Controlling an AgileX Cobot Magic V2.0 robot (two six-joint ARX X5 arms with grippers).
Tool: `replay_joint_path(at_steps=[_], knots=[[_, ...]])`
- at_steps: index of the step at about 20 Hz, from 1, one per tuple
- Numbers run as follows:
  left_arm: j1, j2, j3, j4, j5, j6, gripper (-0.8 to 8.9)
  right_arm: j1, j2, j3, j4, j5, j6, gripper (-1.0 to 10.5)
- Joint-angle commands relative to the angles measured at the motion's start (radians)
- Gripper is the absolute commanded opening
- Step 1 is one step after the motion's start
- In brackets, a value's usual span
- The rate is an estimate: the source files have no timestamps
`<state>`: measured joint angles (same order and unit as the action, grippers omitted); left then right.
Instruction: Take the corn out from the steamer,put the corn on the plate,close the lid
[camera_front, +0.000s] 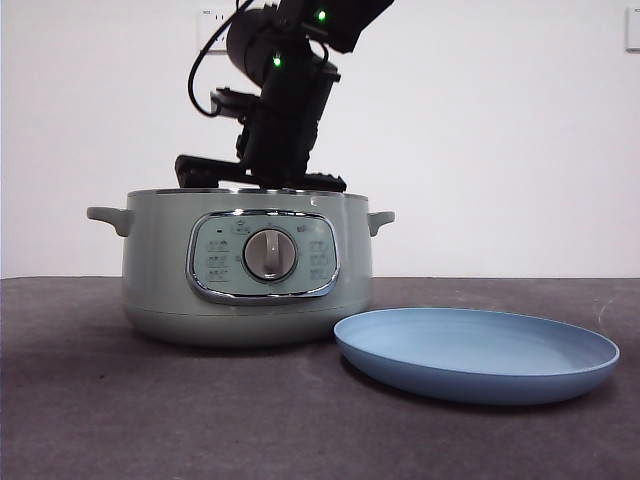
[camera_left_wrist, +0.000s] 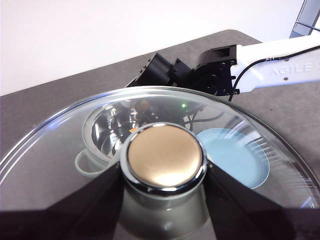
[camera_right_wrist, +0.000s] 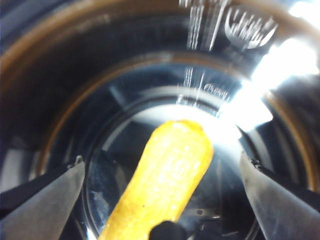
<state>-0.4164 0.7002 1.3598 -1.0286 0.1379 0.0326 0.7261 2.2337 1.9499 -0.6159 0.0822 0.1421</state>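
The sage-green steamer (camera_front: 248, 265) stands open at the table's centre-left. My right arm (camera_front: 285, 110) reaches down into it from above. Inside the pot, the yellow corn (camera_right_wrist: 175, 150) lies on the shiny bottom between the jaws of my right gripper (camera_right_wrist: 160, 170), which is open, with both jaws clear of the cob. My left gripper (camera_left_wrist: 163, 172) is shut on the knob of the glass lid (camera_left_wrist: 60, 165) and holds it high above the table. Through the glass I see the steamer (camera_left_wrist: 102, 132) and the light-blue plate (camera_left_wrist: 235, 155). The plate (camera_front: 476, 352) sits empty right of the steamer.
The dark grey table (camera_front: 120, 420) runs to a white wall behind. The right arm's white link (camera_left_wrist: 280, 62) crosses above the plate's far side. The steamer's side handles (camera_front: 108, 216) stick out at rim height.
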Motion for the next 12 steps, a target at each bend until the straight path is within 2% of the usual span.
replay_joint_path(at_steps=[1,7,8,10,12], knots=[[-0.003,-0.010,0.018,0.047,0.005,-0.005,-0.08,0.002,0.013,-0.003,0.004,0.006,0.001,6.2],[-0.003,-0.010,0.018,0.038,0.024,-0.005,-0.08,0.002,0.056,-0.003,-0.013,0.003,0.026,5.8],[-0.003,-0.010,0.018,0.038,0.024,-0.005,-0.08,0.002,0.060,-0.003,-0.024,0.003,0.026,5.3],[-0.003,-0.010,0.018,0.037,0.024,-0.005,-0.08,0.002,0.063,-0.003,-0.017,-0.001,0.026,2.9],[-0.003,-0.010,0.018,0.036,0.023,-0.005,-0.08,0.003,0.063,-0.003,-0.011,-0.026,0.019,-0.3]])
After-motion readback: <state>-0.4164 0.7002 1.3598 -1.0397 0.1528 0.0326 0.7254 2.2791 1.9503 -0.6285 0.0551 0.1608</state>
